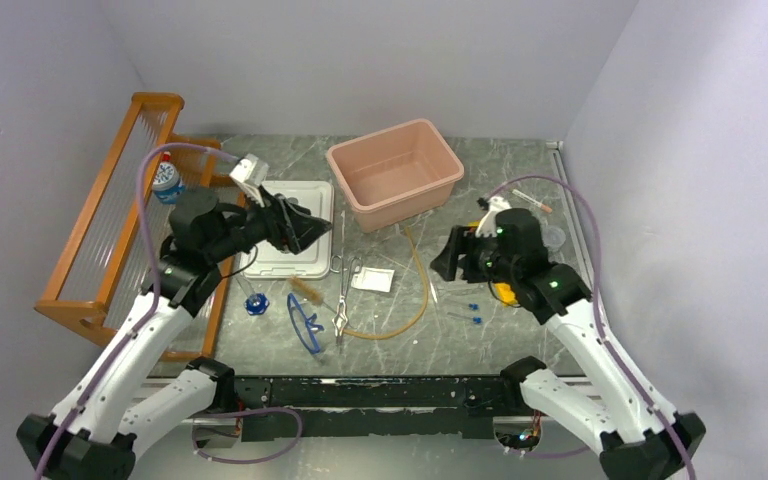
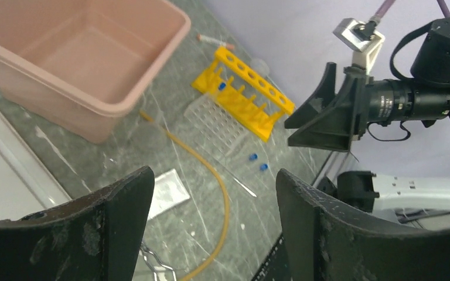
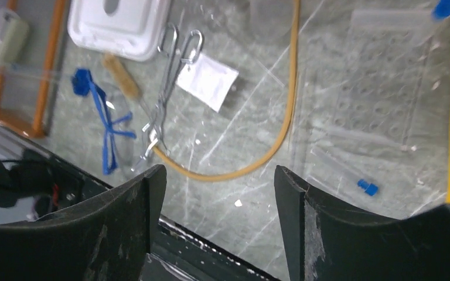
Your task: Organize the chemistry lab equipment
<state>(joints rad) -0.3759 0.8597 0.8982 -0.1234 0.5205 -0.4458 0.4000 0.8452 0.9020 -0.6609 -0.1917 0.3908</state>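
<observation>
Two arms hover over a grey counter (image 1: 410,350), the left gripper (image 1: 312,228) and right gripper (image 1: 444,262) both spread wide and holding nothing. On the counter between them lie one pair of blue-framed safety glasses (image 1: 303,322), two metal tools, the tongs and spatula (image 1: 343,290), one tan rubber tube (image 1: 424,290), one white packet (image 1: 372,279) and two blue-capped small tubes (image 1: 473,306). One pink tub (image 1: 375,136) stands behind them. One yellow rack (image 2: 243,91) lies near the tubes.
</observation>
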